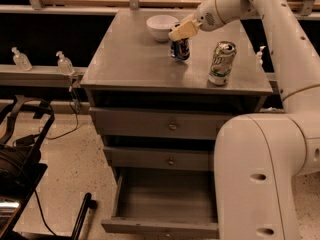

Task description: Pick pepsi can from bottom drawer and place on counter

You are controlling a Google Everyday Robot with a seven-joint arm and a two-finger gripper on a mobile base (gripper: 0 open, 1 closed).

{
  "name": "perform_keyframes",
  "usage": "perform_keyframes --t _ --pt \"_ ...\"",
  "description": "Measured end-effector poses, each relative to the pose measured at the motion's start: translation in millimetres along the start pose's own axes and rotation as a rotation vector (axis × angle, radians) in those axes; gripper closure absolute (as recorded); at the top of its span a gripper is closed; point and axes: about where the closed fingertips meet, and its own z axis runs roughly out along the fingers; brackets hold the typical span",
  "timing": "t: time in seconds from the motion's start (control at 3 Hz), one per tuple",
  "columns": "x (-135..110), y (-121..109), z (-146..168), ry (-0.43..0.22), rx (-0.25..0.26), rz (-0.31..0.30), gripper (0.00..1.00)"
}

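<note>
The pepsi can [180, 49] stands upright on the counter [130, 54], just right of a white bowl. My gripper [181, 32] is directly over the can's top, reaching in from the upper right, and its cream tip hides the can's rim. The bottom drawer [165, 196] is pulled open below the two knobbed drawers, and what shows of its inside holds nothing.
A white bowl [161, 26] sits at the back of the counter. A taller white-and-green dented can [221, 63] stands near the right edge. My white body [265, 174] fills the lower right. Two clear pump bottles [64, 63] stand on a ledge at left. Dark equipment [15, 159] is on the floor at left.
</note>
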Motion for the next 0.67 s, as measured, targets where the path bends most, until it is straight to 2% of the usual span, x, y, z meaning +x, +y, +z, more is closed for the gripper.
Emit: perform_keyframes --t 0.33,0.67 --pt "0.7 0.9 4.8 0.002 -0.006 0.001 0.00" --pt "2.4 0.0 2.4 -0.003 -0.005 0.003 0.00"
